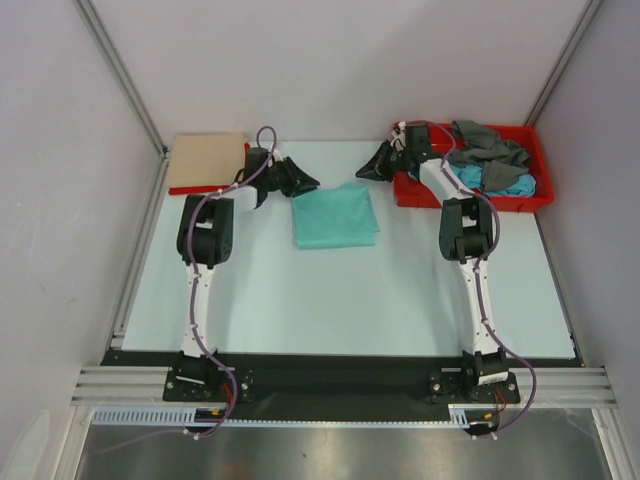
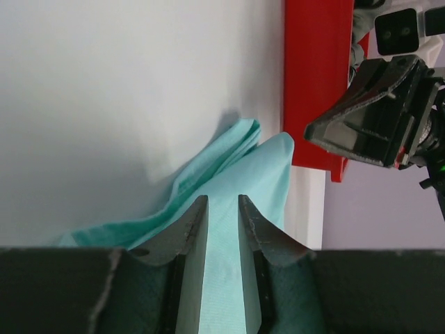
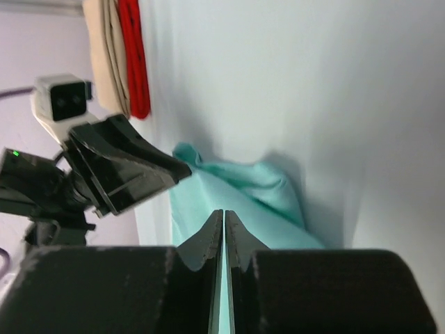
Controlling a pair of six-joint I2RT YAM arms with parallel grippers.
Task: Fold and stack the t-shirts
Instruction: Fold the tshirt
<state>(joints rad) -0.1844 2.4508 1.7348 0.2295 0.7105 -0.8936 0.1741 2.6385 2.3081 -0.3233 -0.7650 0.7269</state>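
1. The left arm rises from its base at the near left edge, bends at a dark elbow, and reaches toward the far middle of the table (image 1: 350, 300). The left gripper (image 1: 305, 183) points right, just beyond the far left corner of the mint-green t-shirt (image 1: 335, 218).
2. In the left wrist view the left gripper (image 2: 222, 198) has its jaws a narrow gap apart. Mint cloth shows through the gap, but nothing looks pinched between the fingers (image 2: 191, 229).
3. The right arm climbs from the near right edge, folds at its elbow beside the red tray (image 1: 470, 198), and turns left. The right gripper (image 1: 365, 172) points left, just off the far right corner of the same shirt.
4. The right gripper (image 3: 224, 212) is all but closed, with only a hairline slit between the fingers (image 3: 201, 243), and it grips nothing that can be seen.
5. The two grippers face each other across the shirt's far edge, and each shows in the other's wrist view.
6. The mint-green t-shirt lies flat in a folded rectangle at the middle of the table, with its far edge slightly rumpled.
7. A folded beige t-shirt (image 1: 207, 158) lies at the far left corner on top of a red t-shirt (image 1: 205, 188), which shows only as a strip at its near edge.
8. In the tray, a grey t-shirt (image 1: 490, 150) lies crumpled over a turquoise-blue t-shirt (image 1: 505, 183).
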